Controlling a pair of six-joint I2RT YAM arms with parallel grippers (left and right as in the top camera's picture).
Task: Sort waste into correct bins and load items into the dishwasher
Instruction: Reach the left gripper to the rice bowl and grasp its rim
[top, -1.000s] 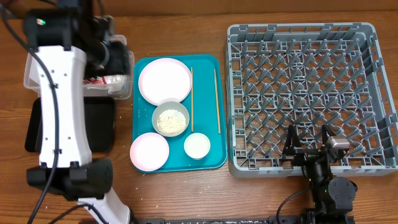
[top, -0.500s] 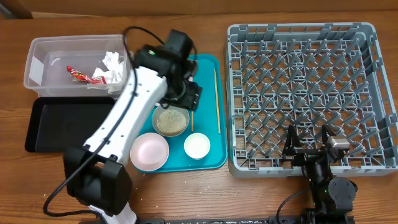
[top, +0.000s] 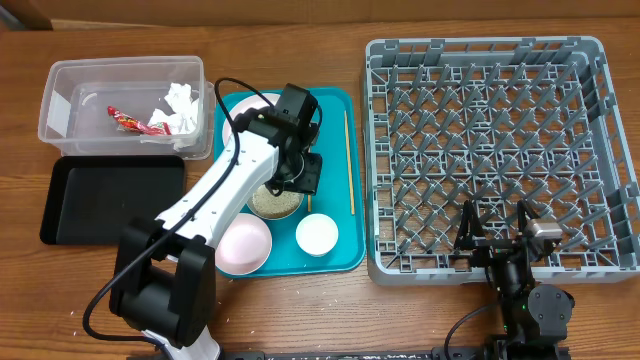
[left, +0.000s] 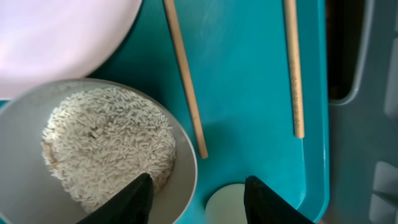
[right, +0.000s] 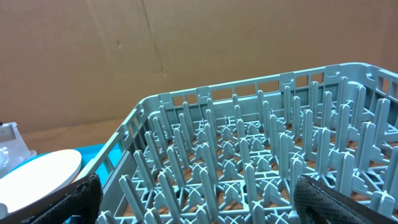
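Left wrist view, left end effector half open, fingers astride bowl rim (one over rice), nothing gripped

The place looks like a robotics lab arranged as a kitchen, not a real kitchen. A white robot arm and a black arm work at a plain wooden counter. Beyond it, the right wrist view shows a wall of brown cardboard. A grey dish rack sits directly on the counter. A teal tray, a clear tub and a black tray lie beside it in order, like a prepared test.
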